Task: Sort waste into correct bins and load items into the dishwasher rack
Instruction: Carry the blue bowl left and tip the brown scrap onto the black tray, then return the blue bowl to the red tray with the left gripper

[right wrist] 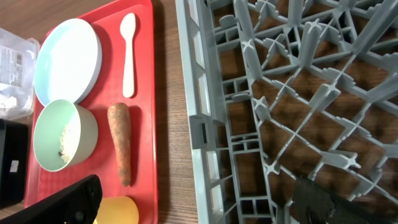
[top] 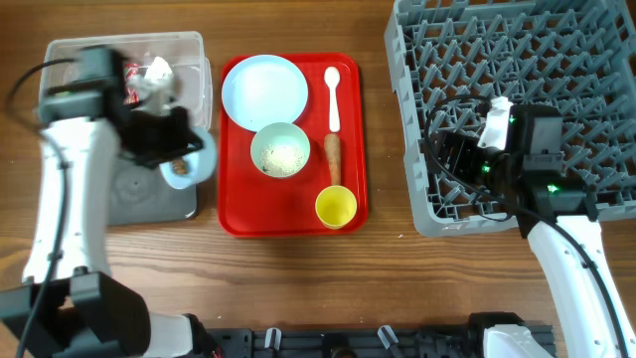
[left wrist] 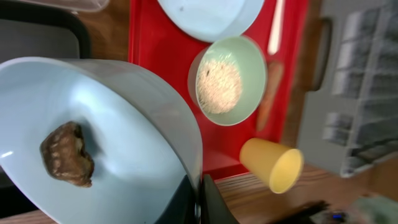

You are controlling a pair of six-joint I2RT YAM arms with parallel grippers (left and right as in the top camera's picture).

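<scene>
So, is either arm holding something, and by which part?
The left gripper is shut on the rim of a pale blue bowl with a dark brown lump in it. The right gripper is open and holds nothing.

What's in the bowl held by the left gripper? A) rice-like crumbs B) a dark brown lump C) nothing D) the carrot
B: the left wrist view shows the dark brown lump lying in the pale blue bowl that the left gripper clamps at the rim. The rice-like crumbs are in the other bowl on the red tray.
</scene>
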